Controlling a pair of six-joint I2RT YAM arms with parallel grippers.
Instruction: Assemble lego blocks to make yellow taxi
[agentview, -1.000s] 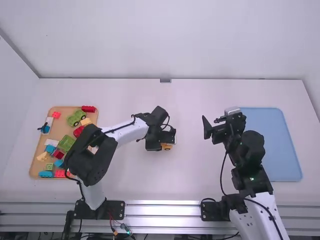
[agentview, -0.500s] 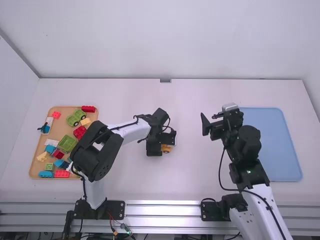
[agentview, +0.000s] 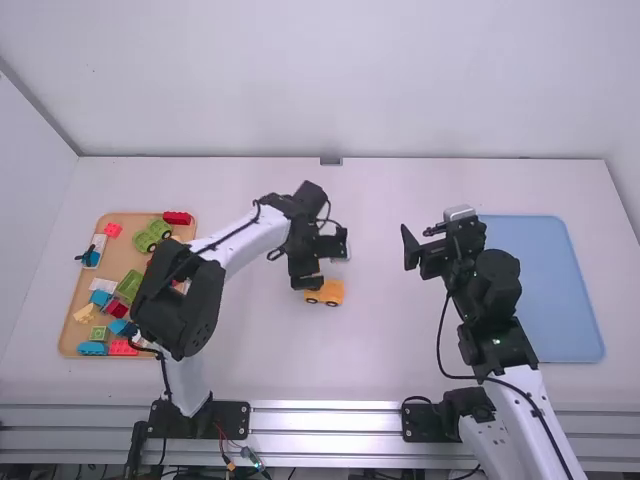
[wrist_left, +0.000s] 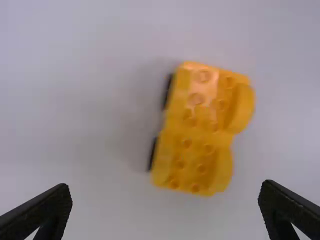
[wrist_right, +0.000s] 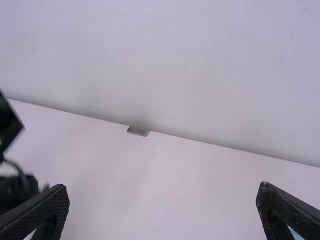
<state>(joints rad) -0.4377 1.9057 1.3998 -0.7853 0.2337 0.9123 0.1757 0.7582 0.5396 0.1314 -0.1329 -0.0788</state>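
Taxi body (wrist_left: 200, 130) upright on the table (agentview: 400, 370), studs up, well right of the tray (agentview: 120, 255). Left gripper (wrist_left: 165, 186) spread wide, likewise right of the tray; right gripper (wrist_right: 162, 188) wide too, farther right. The left gripper has just let go of the taxi and is rising away.

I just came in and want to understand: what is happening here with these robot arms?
The left gripper is open above a yellow car-shaped block piece, which rests on the table, not gripped. The right gripper is also open and holds nothing. More toy blocks, mostly green, red and blue, lie in the wooden tray at the left. It seems the taxi has just been set down, and no piece is held at this moment.
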